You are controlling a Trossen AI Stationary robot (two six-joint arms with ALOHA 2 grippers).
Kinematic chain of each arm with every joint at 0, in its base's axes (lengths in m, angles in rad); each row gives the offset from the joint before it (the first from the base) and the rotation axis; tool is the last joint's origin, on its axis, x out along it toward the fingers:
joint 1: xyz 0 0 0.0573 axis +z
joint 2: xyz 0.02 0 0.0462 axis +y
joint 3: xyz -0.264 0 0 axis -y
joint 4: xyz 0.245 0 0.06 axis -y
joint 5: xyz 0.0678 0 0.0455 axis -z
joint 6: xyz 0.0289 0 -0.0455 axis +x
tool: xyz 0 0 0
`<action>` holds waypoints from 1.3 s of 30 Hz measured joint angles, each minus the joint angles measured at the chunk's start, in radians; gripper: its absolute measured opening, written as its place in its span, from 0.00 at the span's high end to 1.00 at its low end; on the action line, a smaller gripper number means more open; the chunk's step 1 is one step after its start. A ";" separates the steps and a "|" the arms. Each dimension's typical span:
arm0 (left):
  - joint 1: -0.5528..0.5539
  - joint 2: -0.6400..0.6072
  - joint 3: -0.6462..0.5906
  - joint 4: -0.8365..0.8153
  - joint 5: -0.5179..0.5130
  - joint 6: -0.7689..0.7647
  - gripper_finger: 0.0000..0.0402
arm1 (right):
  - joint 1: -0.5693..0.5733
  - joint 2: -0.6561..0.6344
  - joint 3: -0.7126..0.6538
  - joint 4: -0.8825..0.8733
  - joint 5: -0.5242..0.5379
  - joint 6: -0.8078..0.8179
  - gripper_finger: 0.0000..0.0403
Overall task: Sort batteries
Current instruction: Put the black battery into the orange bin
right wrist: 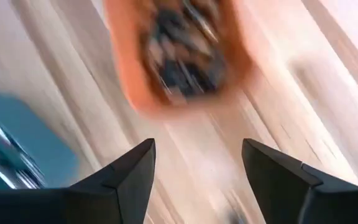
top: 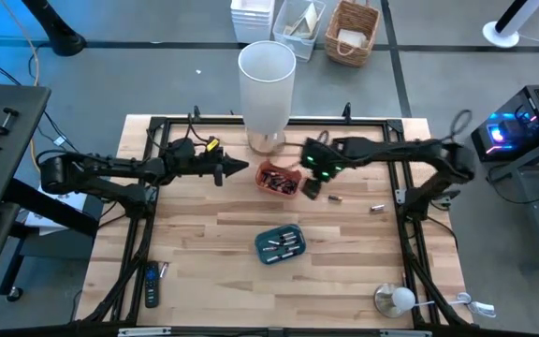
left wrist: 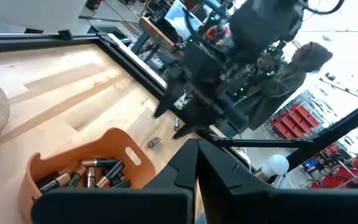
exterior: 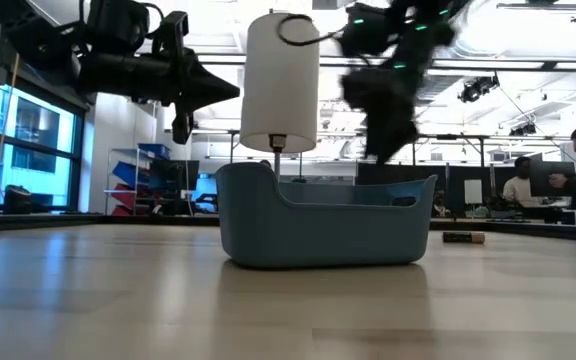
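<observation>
An open-plan lab: people at monitors [exterior: 540, 178] behind a framed wooden table [top: 223, 229].

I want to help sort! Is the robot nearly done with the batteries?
Partly. Some batteries already lie in the blue tray, many fill the orange tray. Right hand is open beside the orange tray, holding nothing; left hand waits shut. Two loose batteries are still on the table.

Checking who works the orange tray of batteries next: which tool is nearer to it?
Right. The right tool, open, hovers just off the orange plastic tray at its right edge; the left tool, shut, points at it from slightly farther left.
</observation>
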State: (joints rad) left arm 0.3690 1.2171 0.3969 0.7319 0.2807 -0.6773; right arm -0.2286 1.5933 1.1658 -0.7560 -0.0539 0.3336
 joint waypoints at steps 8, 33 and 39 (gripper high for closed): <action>0.017 0.000 0.000 -0.017 -0.004 0.087 1.00 | 0.026 -0.253 -0.379 -0.053 0.046 0.051 0.41; 0.018 0.000 0.011 -0.025 -0.030 0.019 1.00 | 0.035 -0.109 -0.344 0.058 0.064 -0.119 0.91; 0.026 0.000 0.018 -0.031 -0.032 0.080 1.00 | 0.011 -0.169 -0.237 0.463 -0.025 -0.077 0.92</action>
State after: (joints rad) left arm 0.3950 1.2171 0.4149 0.7011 0.2485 -0.5972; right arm -0.2173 1.4247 0.9289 -0.2932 -0.0787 0.2570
